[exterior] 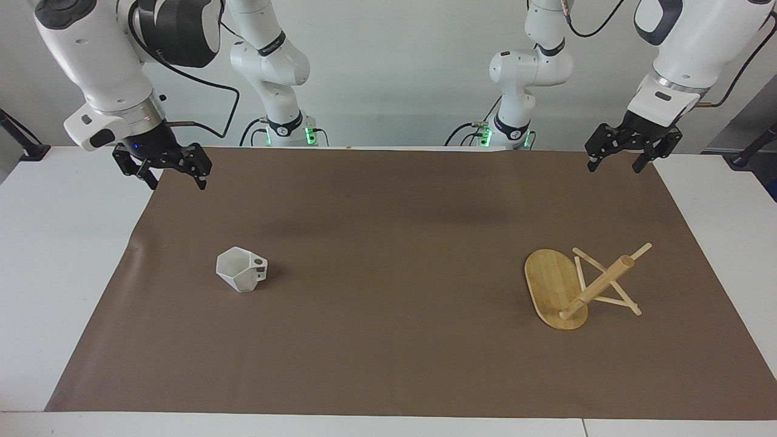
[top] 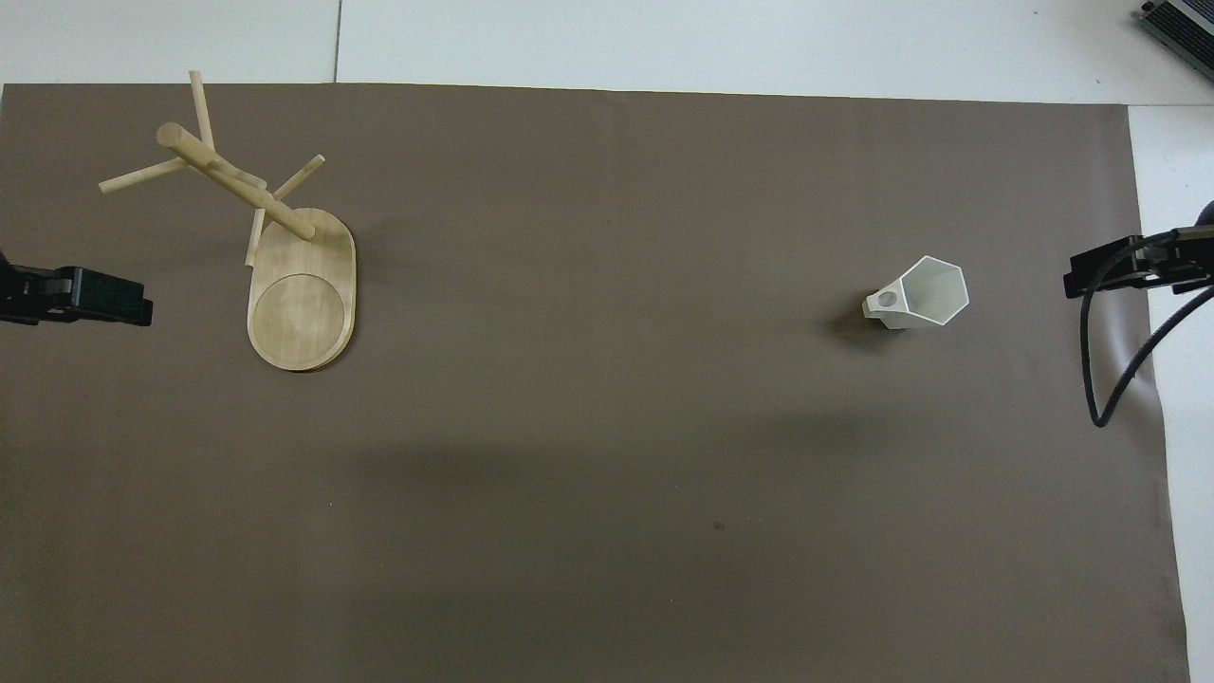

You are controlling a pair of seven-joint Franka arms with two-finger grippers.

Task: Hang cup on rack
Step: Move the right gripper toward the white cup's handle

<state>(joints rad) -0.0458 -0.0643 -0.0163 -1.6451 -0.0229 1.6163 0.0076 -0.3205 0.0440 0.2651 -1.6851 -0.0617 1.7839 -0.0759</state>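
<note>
Two grippers hang clear of the work, both with jaws spread and holding nothing. The right gripper [exterior: 162,167] is over the corner of the brown mat [exterior: 388,364] at the right arm's end. The left gripper [exterior: 631,152] waits over the mat corner at the left arm's end.

The cup [exterior: 241,269] stands on the mat toward the right arm's end, well apart from both grippers. In the facing view it lies at about five o'clock from the right gripper. The right arm is plainly the nearer; the left gripper would have to cross most of the table.

The cup is small, white and faceted, upright, its six-sided mouth open upward. Its blocky handle, pierced by a round hole, points at about three o'clock in the facing view, toward the middle of the table and the rack.

The rack [exterior: 555,285] sits toward the left arm's end, about as far from the robots as the cup. It is light bamboo. In both views its post slants away from the oval base, but it stands upright, base flat on the mat and pegs clear of it.

Judgement: nothing is yet grasped. The coming move falls to the right arm, down and outward onto the cup. The rack needs no righting before any hanging.
</note>
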